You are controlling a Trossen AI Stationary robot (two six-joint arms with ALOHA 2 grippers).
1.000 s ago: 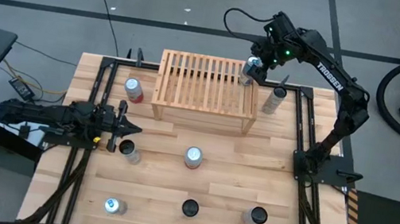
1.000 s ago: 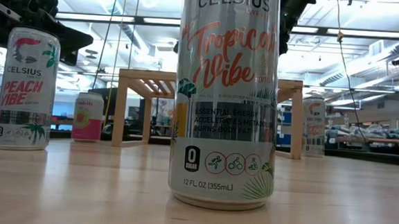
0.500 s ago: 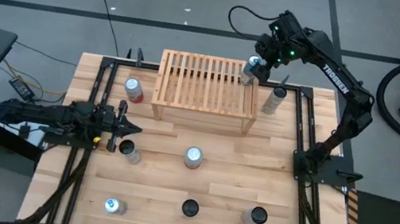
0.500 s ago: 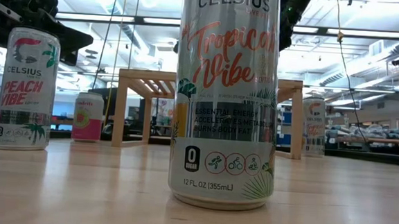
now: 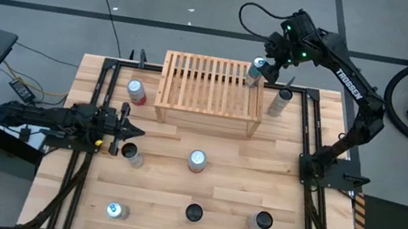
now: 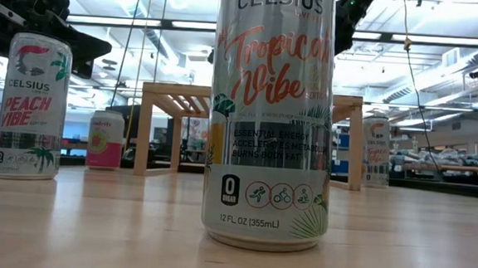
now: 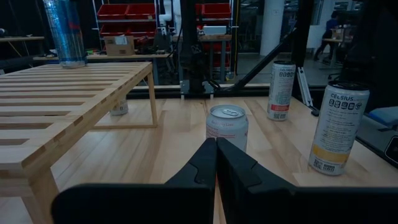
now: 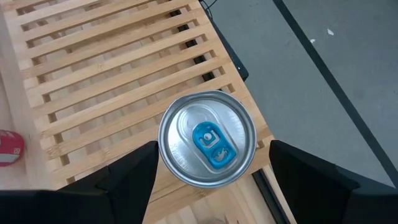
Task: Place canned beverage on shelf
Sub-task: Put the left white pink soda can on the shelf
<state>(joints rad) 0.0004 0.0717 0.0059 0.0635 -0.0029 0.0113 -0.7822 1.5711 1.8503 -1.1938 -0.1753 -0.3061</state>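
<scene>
The shelf (image 5: 211, 93), a low rack of light wood with a slatted top, stands at the table's far middle. A silver canned beverage with a blue tab (image 8: 207, 138) stands upright on its base at the shelf's far right corner (image 5: 257, 67), and shows in the left wrist view as well (image 7: 64, 31). My right gripper (image 5: 268, 59) hangs above it, open and pointing slantwise down. One finger (image 8: 127, 177) stands on each side of the can top, with a gap to it. My left gripper (image 5: 136, 130) rests shut and level at the table's left side.
Other cans stand on the table: a pink one (image 5: 136, 91) left of the shelf, a tall one (image 5: 279, 102) right of it, one at the centre (image 5: 197, 159), one by my left gripper (image 5: 130, 152), and three along the near edge (image 5: 194, 212).
My right gripper has risen. The can has stayed upright on the shelf's corner. The gap between the fingers looks the same.
</scene>
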